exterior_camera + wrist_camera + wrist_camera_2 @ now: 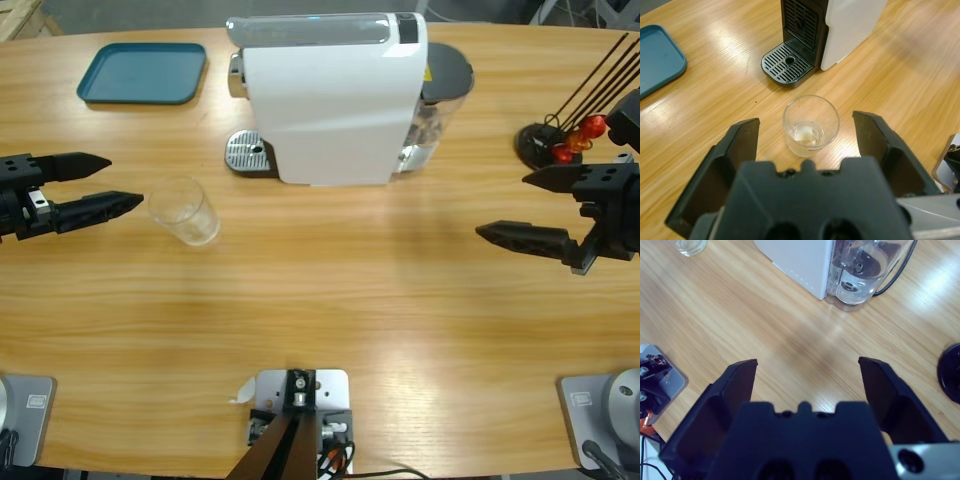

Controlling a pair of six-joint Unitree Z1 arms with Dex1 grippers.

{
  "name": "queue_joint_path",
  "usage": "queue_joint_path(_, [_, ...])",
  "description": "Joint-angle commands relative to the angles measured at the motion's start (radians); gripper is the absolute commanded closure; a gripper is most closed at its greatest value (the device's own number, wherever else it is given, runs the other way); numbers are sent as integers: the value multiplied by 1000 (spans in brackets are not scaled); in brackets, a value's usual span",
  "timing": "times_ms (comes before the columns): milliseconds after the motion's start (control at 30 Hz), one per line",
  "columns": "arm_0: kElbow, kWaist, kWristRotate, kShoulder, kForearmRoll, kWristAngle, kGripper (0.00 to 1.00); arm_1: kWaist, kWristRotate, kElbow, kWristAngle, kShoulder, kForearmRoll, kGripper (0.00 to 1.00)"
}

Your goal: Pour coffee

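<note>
From above: long wooden counter [330, 300] with a white coffee machine [325, 95] at the far middle, its perforated metal drip tray [248, 153] on the left side and the transparent water tank [440, 105] on the right. Teal tray [142, 72] lying at the far left, well apart from the machine. Clear glass tumbler [186, 210] standing upright on the bare wood, in front of the drip tray and a little to its left, not on it. Left gripper [105, 183] entering from the left edge, its 2 black fingers spread apart, tips pointing at the tumbler and just short of it, no contact. Right gripper [505, 205] entering from the right edge, fingers also spread wide, holding nothing, well apart from the machine. Black round base [545, 145] with dark rods and red-orange pieces just behind the right gripper. Left wrist view: tumbler [810, 125] seen between the 2 spread fingers [742, 145] but beyond their tips, only a pale clear bottom visible inside, no dark coffee to see in it. Drip tray [788, 64] just beyond the tumbler, teal tray [657, 57] at the left edge. Right wrist view: spread fingers [740, 382] over bare wood, nothing between them; water tank [865, 272] at the back of the machine [800, 262] ahead, tumbler [690, 246] only partly visible at the top left corner.
</note>
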Motion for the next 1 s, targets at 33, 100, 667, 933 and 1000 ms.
queue_joint_path(33, [27,4,13,29,-17,-18,207,9,5,15,-15,15,3,110])
queue_joint_path(100, [27,4,13,31,-17,-16,207,9,5,15,-15,15,2,109])
queue_joint_path(667, [-218,88,-390,3,109,-162,9,9,15,14,-23,7,2,0])
queue_joint_path(933, [-328,348,-807,106,32,-536,4,9,15,14,-27,8,3,0])
queue_joint_path(1000, [-320,356,-825,144,32,-579,13,9,15,14,-27,6,3,0])
